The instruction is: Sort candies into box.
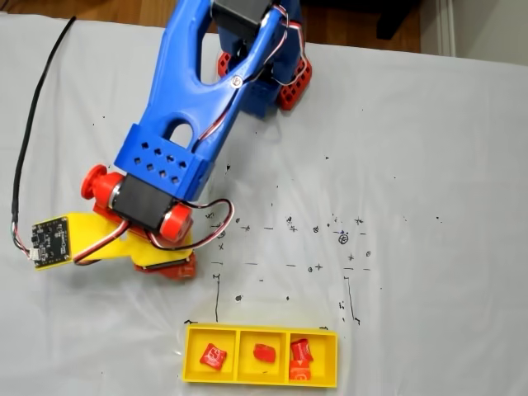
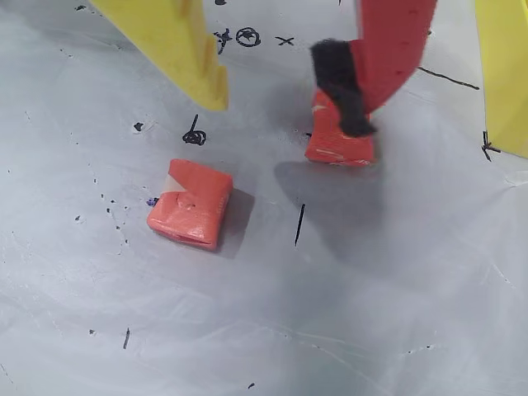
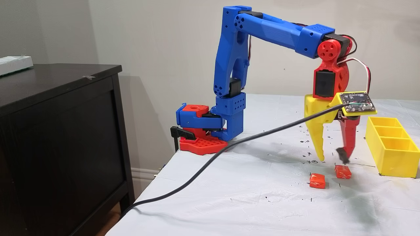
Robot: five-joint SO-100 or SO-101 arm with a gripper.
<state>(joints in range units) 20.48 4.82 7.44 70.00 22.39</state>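
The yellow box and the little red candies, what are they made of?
The box looks like hard plastic: bright, smooth, with stiff thin walls. The candies seem wrapped in shiny foil or plastic film, since their wrappers look creased and folded. What's inside can't be seen.

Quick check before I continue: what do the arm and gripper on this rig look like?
The arm has blue links and red joint caps on a red-and-blue base. The gripper pairs a yellow finger with a red, black-tipped finger. A circuit board sits on its yellow bracket, with red-white wires and a black cable.
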